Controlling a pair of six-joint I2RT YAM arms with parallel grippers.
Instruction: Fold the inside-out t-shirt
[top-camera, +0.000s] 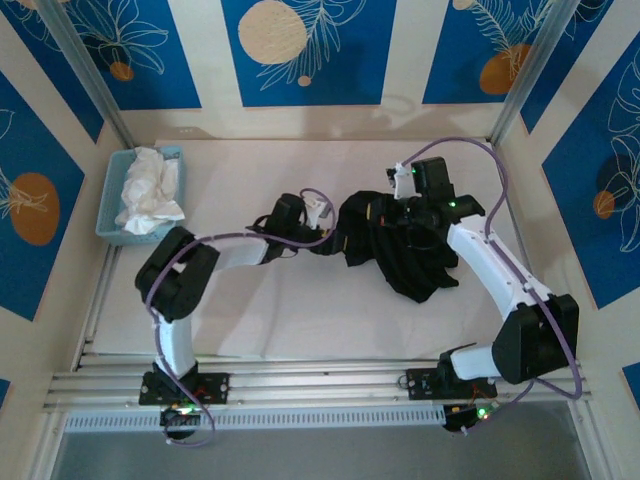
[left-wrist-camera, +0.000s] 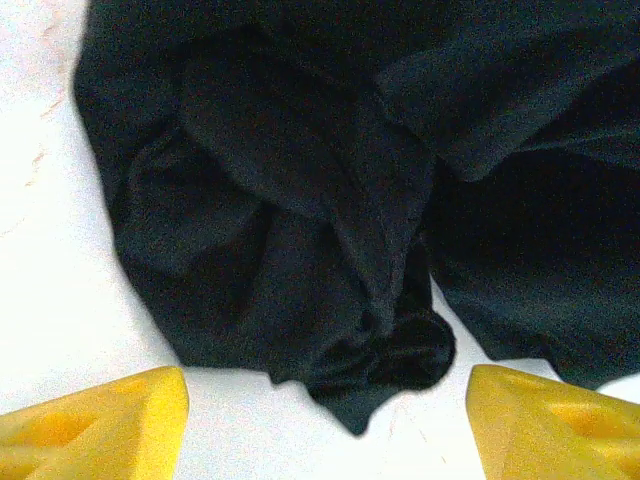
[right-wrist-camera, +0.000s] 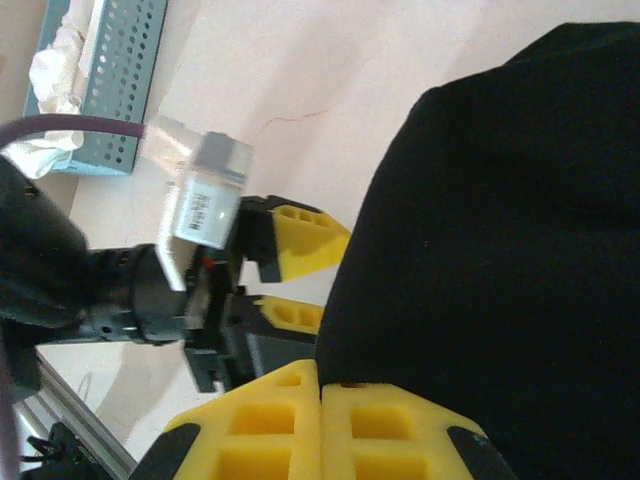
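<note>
Inside-out t-shirt (top-camera: 400, 255), bunched between left gripper (left-wrist-camera: 325, 440) and right gripper (right-wrist-camera: 320, 420)

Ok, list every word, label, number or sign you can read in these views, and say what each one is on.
Readable text: none.
White sticker on the box at the left arm's wrist: dark print, too blurred to read.
Black t-shirt: no print or tag visible.
Blue basket: no marking visible.
Wall panels: leaf and circle patterns, no lettering.
</note>
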